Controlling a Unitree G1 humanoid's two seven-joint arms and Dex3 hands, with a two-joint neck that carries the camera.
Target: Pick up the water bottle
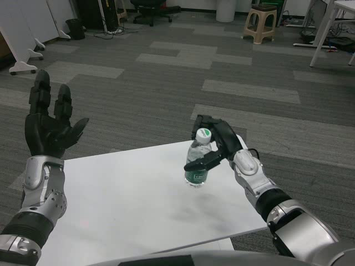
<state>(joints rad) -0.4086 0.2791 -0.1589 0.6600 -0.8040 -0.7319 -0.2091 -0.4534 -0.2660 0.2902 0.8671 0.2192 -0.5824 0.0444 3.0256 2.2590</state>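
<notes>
A small clear water bottle (198, 160) with a white cap and a green label is held upright just above the white table (127, 205), near its far right edge. My right hand (217, 144) wraps around it from the right, fingers over the shoulder and thumb across the front just above the label. The bottle's base looks to be off the tabletop. My left hand (49, 123) is raised at the far left, off the table's left edge, palm facing in with fingers spread and nothing in it.
Grey carpet tiles lie beyond the table's far edge. A beige stool (261, 24), a black office chair (151, 10) and white table legs (324, 30) stand far back in the room.
</notes>
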